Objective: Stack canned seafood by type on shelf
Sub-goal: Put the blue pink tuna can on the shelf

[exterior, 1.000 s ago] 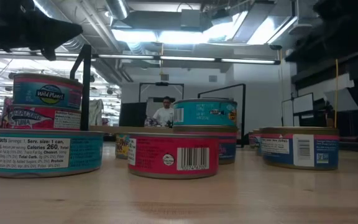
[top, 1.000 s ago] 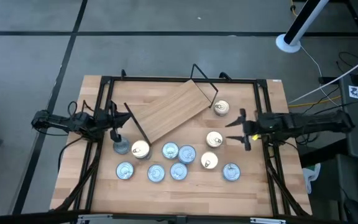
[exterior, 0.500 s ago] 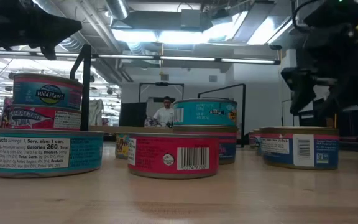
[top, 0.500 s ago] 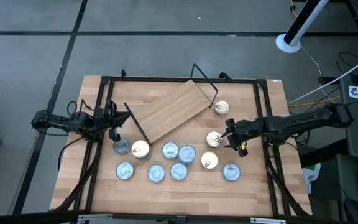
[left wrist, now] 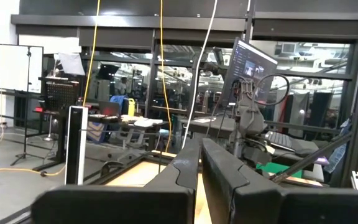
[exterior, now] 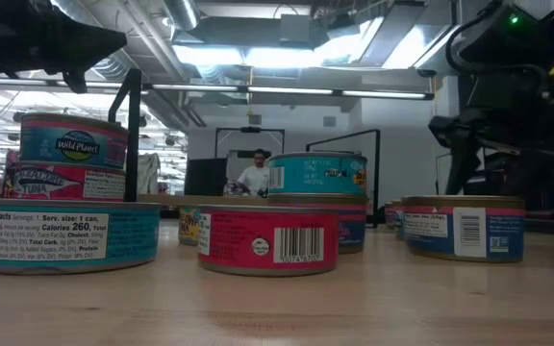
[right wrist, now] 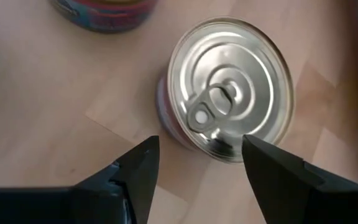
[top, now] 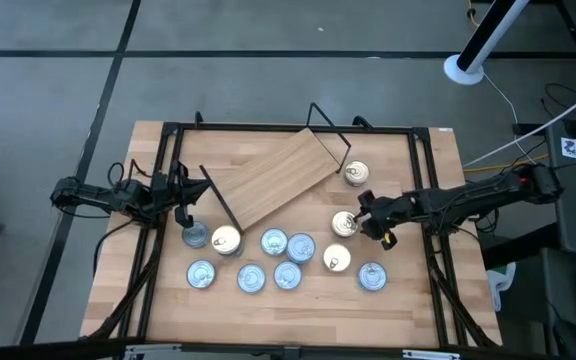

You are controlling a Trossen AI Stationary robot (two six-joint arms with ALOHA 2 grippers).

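**Right gripper poised over a gold-lidded tin; shelf not yet loaded**

The right gripper (top: 366, 212) is extended over the right half of the table, directly beside a gold-lidded tin (top: 344, 223). In the right wrist view the 2 fingers (right wrist: 143, 167) stand apart, with that tin (right wrist: 229, 87) lying past their tips and nothing between them. The spread looks too narrow to straddle the tin, though the gripper's position suggests a pick is being lined up.

The shelf (top: 273, 177) lies flat and skewed across the middle of the table, its wire frame ends pointing near-left and far-right. No tin rests on its plank, so stacking by type appears not yet begun there.

The remaining tins sit near the shelf's front edge:
- 1 gold-lidded tin (top: 355, 173) just off the shelf's right end.
- 1 gold-lidded tin (top: 336, 258) in front of the gripper.
- A cluster of silvery-blue tins (top: 287, 243) along the near side.

From table height, some tins already stand 2 high (exterior: 73, 157), likely a leftover mixed arrangement.

The left gripper (top: 183, 197) waits at the table's left edge, fingers (left wrist: 185, 171) pressed together and holding nothing, clear of the working area.
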